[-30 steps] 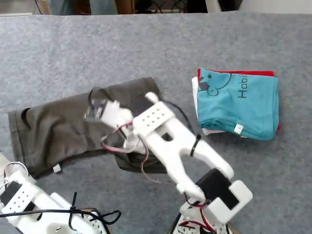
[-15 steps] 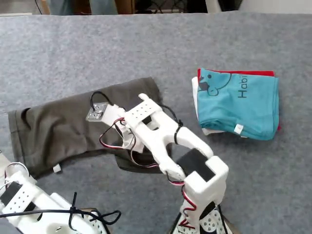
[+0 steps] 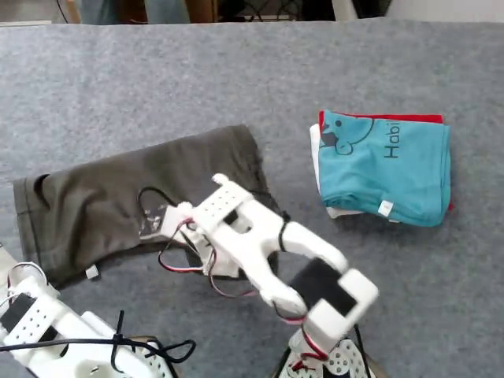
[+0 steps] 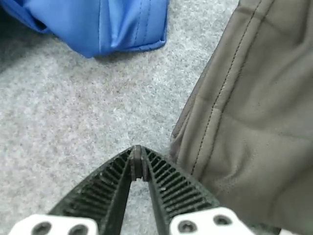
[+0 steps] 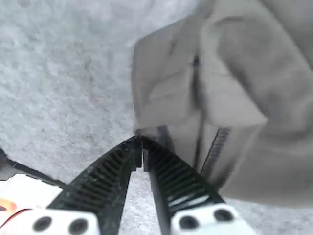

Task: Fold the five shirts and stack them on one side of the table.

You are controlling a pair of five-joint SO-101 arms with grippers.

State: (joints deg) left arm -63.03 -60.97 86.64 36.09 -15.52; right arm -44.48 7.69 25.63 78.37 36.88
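Note:
An olive shirt [image 3: 102, 205] lies spread out on the left half of the grey table [image 3: 236, 71]. At the right sits a stack of folded shirts with a teal shirt [image 3: 386, 169] on top and red [image 3: 425, 118] and white [image 3: 316, 150] edges showing under it. My right arm [image 3: 236, 228] stretches over the olive shirt's near edge. Its gripper [image 5: 142, 147] is shut, tips at a folded hem of the olive shirt [image 5: 220, 98], with no cloth seen between the fingers. My left gripper [image 4: 137, 161] is shut over bare carpet beside the olive shirt [image 4: 254, 122], with blue cloth [image 4: 112, 24] beyond it.
My left arm's base [image 3: 39, 323] and its black cables [image 3: 150, 346] sit at the near left corner. The right arm's base [image 3: 331, 354] stands at the near edge. Open carpet spans the far side and lies between the olive shirt and the stack.
My right arm has swung from above the middle of the olive shirt down toward its near edge. The shirt, the stack and the left arm have not moved.

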